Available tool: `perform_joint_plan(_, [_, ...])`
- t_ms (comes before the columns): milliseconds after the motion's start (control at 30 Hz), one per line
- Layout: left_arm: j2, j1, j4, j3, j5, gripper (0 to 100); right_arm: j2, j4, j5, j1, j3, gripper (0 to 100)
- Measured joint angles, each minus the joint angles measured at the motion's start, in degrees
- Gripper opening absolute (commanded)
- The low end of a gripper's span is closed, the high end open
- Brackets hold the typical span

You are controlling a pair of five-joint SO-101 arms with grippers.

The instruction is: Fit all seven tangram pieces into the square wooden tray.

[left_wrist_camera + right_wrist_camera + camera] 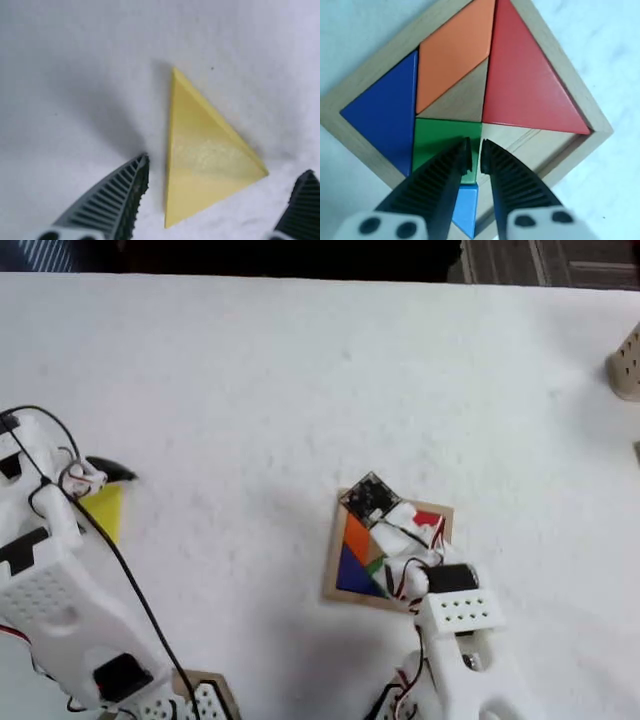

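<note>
A yellow triangle (205, 155) lies flat on the white table, between the spread fingers of my open left gripper (225, 167), which touches nothing. From above, that yellow triangle (105, 512) sits at the far left beside the left arm (50, 570). The square wooden tray (333, 552) lies mid-table under the right arm. Inside the tray (600, 131) are a red triangle (520, 80), an orange parallelogram (452, 55), a blue triangle (385, 115), a green square (437, 135) and a light blue piece (467, 205). My right gripper (474, 150) hovers shut and empty over the green square.
A pale triangular patch (460, 105) sits between orange and green; piece or bare floor, I cannot tell. Bare tray floor (530, 147) shows below the red triangle. A perforated tan object (625, 365) stands at the right edge. A wooden base (210, 695) is at the front.
</note>
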Motion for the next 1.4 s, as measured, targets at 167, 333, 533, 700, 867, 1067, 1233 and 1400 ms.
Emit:
perform_joint_plan(167, [0.00, 0.00, 0.00, -0.18, 0.00, 43, -0.44, 0.09, 0.35, 0.00, 0.09, 4.7])
perform_joint_plan(333, [0.09, -0.09, 1.14, -0.79, 0.00, 42, -0.44, 0.09, 0.35, 0.00, 0.09, 4.6])
perform_joint_plan(533, [0.09, -0.09, 1.14, -0.79, -0.26, 25, -0.44, 0.09, 0.62, 0.00, 0.09, 4.6])
perform_joint_plan(700, [0.09, 0.00, 1.14, -0.88, -7.30, 23, -0.44, 0.09, 0.79, 0.00, 0.09, 4.7])
perform_joint_plan(867, [0.09, 0.00, 1.14, -1.23, -9.58, 26, -0.44, 0.09, 0.79, 0.00, 0.09, 4.7])
perform_joint_plan(1067, [0.09, 0.00, 1.14, -1.32, -9.67, 26, -0.44, 0.09, 0.79, 0.00, 0.09, 4.8])
perform_joint_plan(1233, [0.09, 0.00, 1.14, -1.32, -9.67, 17, -0.44, 0.09, 0.79, 0.00, 0.09, 4.7])
perform_joint_plan(1400, [0.70, -0.09, 4.22, -3.96, -10.37, 9, -0.44, 0.09, 0.79, 0.00, 0.09, 4.6])
